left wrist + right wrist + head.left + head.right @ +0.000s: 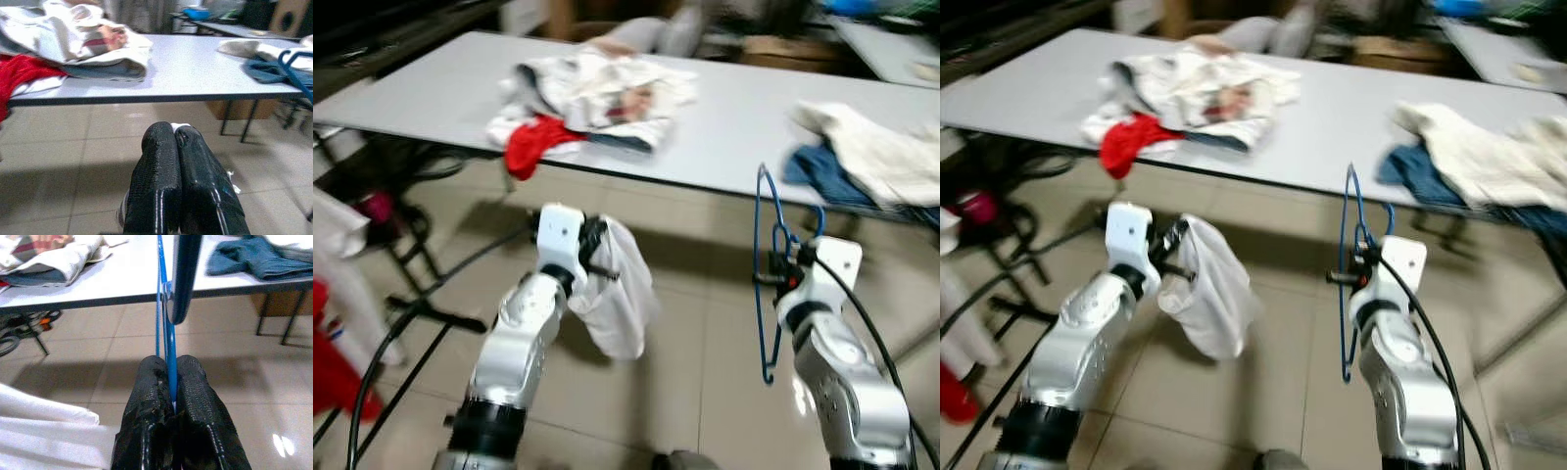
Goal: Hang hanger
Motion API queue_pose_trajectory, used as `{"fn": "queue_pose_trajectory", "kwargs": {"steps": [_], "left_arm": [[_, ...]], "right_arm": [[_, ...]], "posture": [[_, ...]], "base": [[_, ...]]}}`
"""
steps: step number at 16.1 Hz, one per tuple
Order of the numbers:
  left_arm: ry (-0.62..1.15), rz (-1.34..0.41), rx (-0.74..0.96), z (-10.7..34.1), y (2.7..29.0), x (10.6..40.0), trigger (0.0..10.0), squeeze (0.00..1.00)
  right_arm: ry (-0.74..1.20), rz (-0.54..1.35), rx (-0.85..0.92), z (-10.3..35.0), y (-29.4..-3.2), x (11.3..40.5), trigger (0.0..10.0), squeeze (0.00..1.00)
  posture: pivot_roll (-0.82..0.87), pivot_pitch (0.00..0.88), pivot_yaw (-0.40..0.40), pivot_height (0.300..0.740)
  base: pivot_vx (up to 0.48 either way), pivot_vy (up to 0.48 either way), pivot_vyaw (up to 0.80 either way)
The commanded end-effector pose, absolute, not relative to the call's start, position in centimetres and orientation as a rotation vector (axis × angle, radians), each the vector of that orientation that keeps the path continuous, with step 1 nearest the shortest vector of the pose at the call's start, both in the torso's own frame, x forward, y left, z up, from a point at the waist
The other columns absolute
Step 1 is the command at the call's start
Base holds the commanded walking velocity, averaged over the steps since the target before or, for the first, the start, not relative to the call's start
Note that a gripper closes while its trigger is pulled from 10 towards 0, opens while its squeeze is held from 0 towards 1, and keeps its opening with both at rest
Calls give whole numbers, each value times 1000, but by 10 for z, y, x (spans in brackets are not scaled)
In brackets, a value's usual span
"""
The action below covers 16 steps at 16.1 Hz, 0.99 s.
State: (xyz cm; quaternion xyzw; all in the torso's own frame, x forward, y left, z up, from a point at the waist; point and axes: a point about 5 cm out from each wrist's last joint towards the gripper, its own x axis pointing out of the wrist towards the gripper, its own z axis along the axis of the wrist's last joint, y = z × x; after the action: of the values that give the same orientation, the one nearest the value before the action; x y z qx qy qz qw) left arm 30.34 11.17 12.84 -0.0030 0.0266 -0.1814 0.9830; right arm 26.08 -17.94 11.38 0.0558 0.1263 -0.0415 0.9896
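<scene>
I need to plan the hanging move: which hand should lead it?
The right hand. It is already shut on the blue hanger, held upright in front of the table. The left hand is shut on a white cloth, so it is likely busy.

The head views are motion-blurred. The thin blue wire hanger (165, 308) runs off the top edge; the white cloth garment (44, 435) is cropped at the corner.
</scene>
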Motion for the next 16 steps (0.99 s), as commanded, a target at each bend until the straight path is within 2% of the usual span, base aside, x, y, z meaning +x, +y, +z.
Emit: {"fn": "queue_pose_trajectory", "kwargs": {"steps": [1, 3, 7, 10, 14, 16], "left_arm": [[45, -358, 1, 130, 112, 306, 10000, 0], [55, -378, 9, 128, 111, 301, 10000, 0], [47, -353, -1, 131, 116, 302, 10000, 0], [66, -330, -1, 126, 121, 299, 10000, 0], [69, -309, -23, 132, 123, 304, 10000, 0], [56, -315, -9, 132, 124, 302, 10000, 0]], "right_arm": [[251, -84, 102, 115, -181, 261, 10000, 0], [253, -88, 99, 115, -184, 259, 10000, 0], [248, -34, 78, 117, -175, 263, 10000, 0], [260, -55, 74, 113, -179, 261, 10000, 0], [245, -57, 69, 119, -181, 268, 10000, 0], [238, -47, 56, 119, -180, 267, 10000, 0]], "posture": [[-51, 52, -16, 740], [-50, 59, -20, 740], [-45, 62, -27, 740], [-44, 35, -42, 740], [-47, 37, -38, 740], [-44, 20, -41, 740]], "base": [[0, 412, -756], [0, 426, -750], [0, 430, -750], [0, 399, -750], [0, 0, -606], [0, 0, 0]]}}
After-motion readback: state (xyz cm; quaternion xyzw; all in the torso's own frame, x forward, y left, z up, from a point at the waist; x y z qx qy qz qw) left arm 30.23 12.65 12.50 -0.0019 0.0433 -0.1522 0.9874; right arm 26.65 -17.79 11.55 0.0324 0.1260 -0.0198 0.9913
